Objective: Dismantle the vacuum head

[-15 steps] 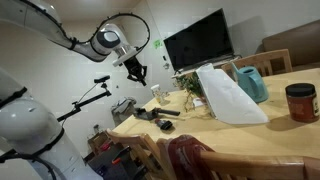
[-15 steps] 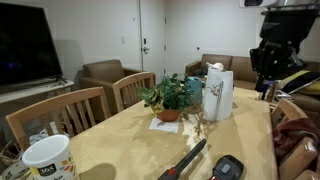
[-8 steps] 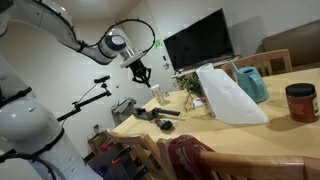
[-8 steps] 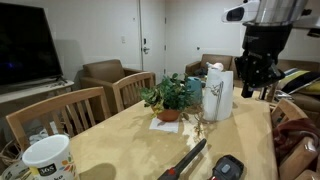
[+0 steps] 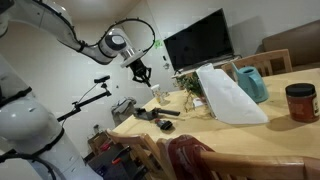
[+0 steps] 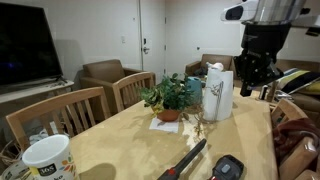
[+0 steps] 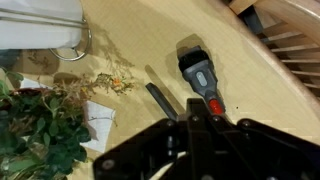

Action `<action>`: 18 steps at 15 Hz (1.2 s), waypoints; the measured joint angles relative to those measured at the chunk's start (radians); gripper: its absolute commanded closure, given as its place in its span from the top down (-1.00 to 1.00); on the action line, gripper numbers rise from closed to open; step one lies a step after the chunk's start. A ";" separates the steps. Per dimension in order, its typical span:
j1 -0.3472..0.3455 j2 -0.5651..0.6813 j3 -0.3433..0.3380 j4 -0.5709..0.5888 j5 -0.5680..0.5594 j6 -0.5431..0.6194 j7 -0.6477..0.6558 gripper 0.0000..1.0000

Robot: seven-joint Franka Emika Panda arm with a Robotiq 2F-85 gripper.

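The vacuum head is a slim black elongated piece lying flat on the wooden table, seen in the wrist view (image 7: pixel 160 100) and in both exterior views (image 6: pixel 185 160) (image 5: pixel 146 114). Next to it lies a grey vacuum brush attachment with a red neck (image 7: pixel 199 73) (image 6: pixel 228 167). My gripper (image 7: pixel 196 122) hangs well above these two, fingers together and holding nothing. It also shows in both exterior views (image 5: pixel 141 73) (image 6: pixel 254 78).
A white paper towel roll (image 5: pixel 226 95) (image 6: pixel 219 94) stands mid-table beside a potted plant (image 6: pixel 168 97) (image 7: pixel 35 135). A teal pitcher (image 5: pixel 251 82) and a red jar (image 5: pixel 300 102) stand further along. A white tub (image 6: pixel 46 160) is near one corner. Chairs (image 6: pixel 45 118) line the table edge.
Over the last second the arm swung sideways and slightly lower above the table. Over the last half second it has not moved. The things on the table are where they were.
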State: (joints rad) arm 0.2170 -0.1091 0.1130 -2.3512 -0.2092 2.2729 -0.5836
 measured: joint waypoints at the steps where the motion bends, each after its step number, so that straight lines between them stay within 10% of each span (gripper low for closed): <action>1: 0.000 0.000 0.000 0.000 0.000 0.000 0.000 -1.00; 18: -0.028 0.309 0.076 0.095 0.213 0.262 -0.344 -0.98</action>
State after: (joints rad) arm 0.1886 0.1994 0.1893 -2.2560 0.0042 2.5349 -0.9271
